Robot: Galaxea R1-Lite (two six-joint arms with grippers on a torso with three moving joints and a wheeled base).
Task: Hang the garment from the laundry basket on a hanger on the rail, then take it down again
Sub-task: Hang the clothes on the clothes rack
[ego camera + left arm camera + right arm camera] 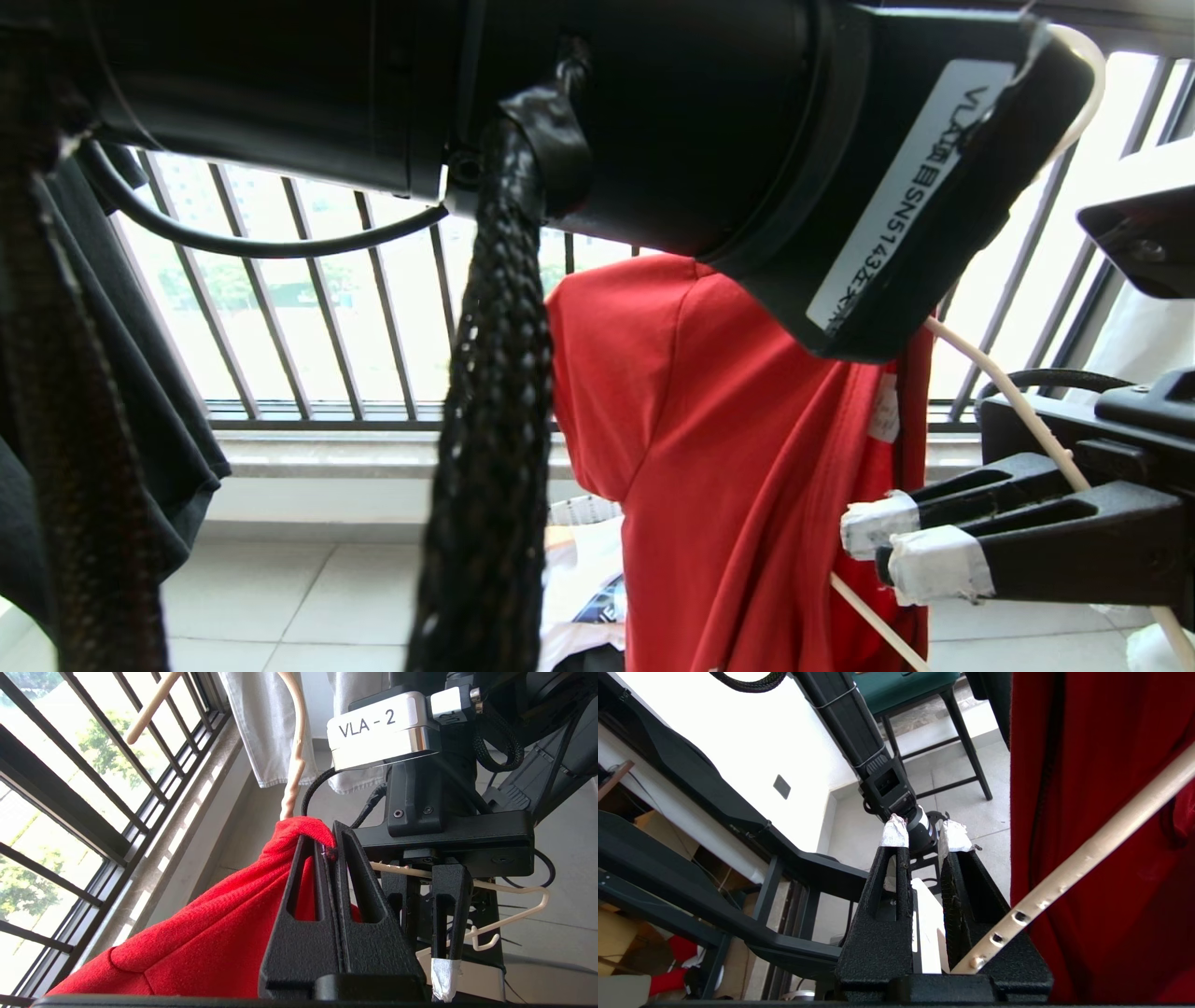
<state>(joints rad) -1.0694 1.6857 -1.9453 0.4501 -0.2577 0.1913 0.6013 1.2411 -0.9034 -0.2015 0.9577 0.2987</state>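
My left gripper is clamped on a bunched fold of the red garment, holding it up in front of the black barred window railing; the cloth hangs down from the pinch. My right gripper, taped tips slightly parted, sits just beside the shirt's edge, the off-white hanger held between its fingers at the base, wire passing by the fabric. Laundry basket rim peeks out on the floor behind the shirt.
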